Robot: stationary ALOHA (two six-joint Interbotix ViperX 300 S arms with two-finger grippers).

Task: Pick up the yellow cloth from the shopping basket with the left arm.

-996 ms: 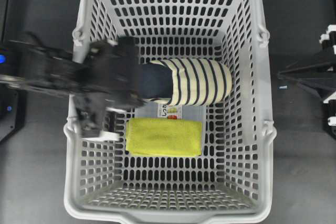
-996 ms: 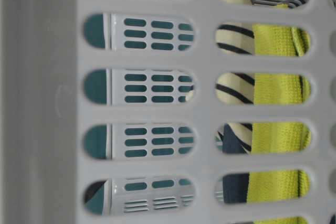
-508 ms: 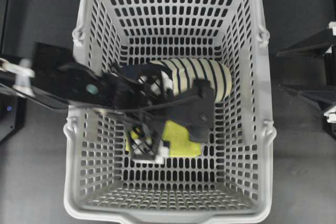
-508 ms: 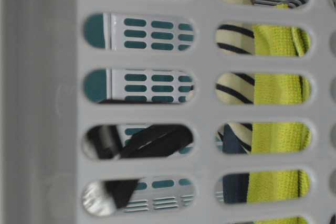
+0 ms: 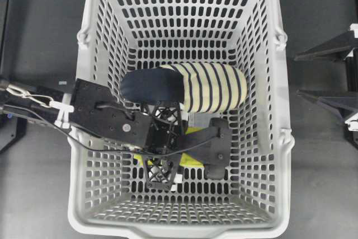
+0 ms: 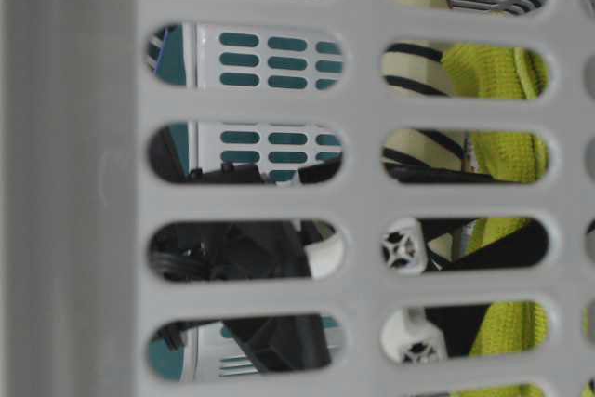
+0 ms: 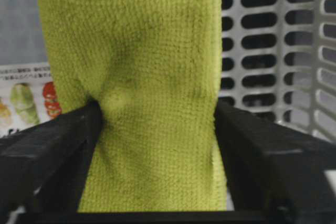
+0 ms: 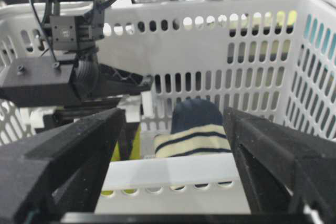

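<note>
We're seeing the yellow cloth (image 7: 152, 103) lying on a clear plastic container in the shopping basket (image 5: 184, 223), long axis running straight between the fingers (image 7: 50, 145) of the left pincer (image 5: 162, 146), which are pressing its sides. The striped slipper (image 5: 210, 87) is sitting just beside it. Overhead, the left arm (image 5: 109, 118) is hiding most of the cloth. The right pincer (image 8: 173, 156) is hanging wide outside the rim.
</note>
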